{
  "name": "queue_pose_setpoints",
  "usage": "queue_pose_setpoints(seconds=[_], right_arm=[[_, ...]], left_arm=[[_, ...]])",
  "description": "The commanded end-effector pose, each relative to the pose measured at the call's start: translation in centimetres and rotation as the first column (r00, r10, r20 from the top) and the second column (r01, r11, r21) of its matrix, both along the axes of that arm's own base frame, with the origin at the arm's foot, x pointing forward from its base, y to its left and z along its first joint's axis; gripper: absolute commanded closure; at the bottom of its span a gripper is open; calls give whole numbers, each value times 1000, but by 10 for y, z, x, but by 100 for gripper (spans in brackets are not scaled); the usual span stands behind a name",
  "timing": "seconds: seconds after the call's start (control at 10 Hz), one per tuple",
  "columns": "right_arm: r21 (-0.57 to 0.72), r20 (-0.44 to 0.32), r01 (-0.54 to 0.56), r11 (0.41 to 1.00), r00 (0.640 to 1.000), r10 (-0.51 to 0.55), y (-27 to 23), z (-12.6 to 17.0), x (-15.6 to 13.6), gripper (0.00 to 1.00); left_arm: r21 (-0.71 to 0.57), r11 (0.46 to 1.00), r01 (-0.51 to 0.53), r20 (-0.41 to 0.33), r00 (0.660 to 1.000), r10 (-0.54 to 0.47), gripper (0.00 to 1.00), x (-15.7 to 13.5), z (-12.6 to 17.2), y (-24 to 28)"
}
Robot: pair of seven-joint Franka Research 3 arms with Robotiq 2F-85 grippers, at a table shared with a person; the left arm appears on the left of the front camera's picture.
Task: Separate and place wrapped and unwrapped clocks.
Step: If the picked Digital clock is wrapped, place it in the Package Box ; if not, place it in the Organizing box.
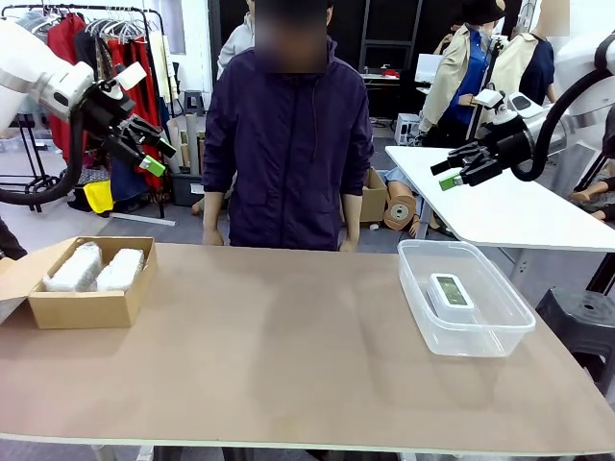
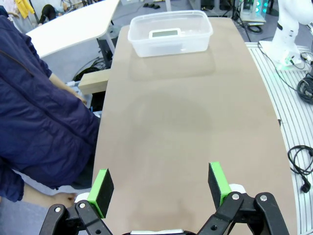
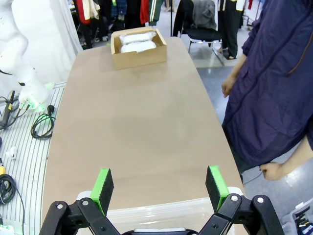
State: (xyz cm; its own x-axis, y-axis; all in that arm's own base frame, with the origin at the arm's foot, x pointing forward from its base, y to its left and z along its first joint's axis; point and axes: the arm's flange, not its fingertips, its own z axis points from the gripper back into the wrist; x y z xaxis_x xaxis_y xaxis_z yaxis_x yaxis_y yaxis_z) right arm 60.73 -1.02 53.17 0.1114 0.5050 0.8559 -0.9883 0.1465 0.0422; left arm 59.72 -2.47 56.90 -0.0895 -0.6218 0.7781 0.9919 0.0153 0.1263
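Both grippers, left (image 1: 146, 144) and right (image 1: 455, 169), hang high with fingers apart, empty. On the table (image 1: 279, 336), two bundles (image 1: 96, 269) lie side by side in the cardboard box (image 1: 86, 307); the clock (image 1: 452, 293) sits in the clear tub (image 1: 500, 331). Little risk remains, I think: a descending arm could nudge the light tub.

A brown table (image 1: 288, 365) bears a cardboard box (image 1: 82, 307) and a clear plastic tub (image 1: 480, 331), well apart.

Clothes rack (image 1: 115, 58), white table (image 1: 500, 206) — black stool (image 1: 581, 327)
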Motion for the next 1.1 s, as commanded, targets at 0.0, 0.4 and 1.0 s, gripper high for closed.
queue_pose_setpoints(seconds=[0.0,0.4,1.0], right_arm=[[3,2,-4,1000,1000,4,1,2,0,0],[3,2,-4,1000,1000,4,1,2,0,0],[3,2,-4,1000,1000,4,1,2,0,0]], left_arm=[[-3,1000,8,-3,1000,-8,0,2,3,1],[-3,1000,8,-3,1000,-8,0,2,3,1],[-3,1000,8,-3,1000,-8,0,2,3,1]])
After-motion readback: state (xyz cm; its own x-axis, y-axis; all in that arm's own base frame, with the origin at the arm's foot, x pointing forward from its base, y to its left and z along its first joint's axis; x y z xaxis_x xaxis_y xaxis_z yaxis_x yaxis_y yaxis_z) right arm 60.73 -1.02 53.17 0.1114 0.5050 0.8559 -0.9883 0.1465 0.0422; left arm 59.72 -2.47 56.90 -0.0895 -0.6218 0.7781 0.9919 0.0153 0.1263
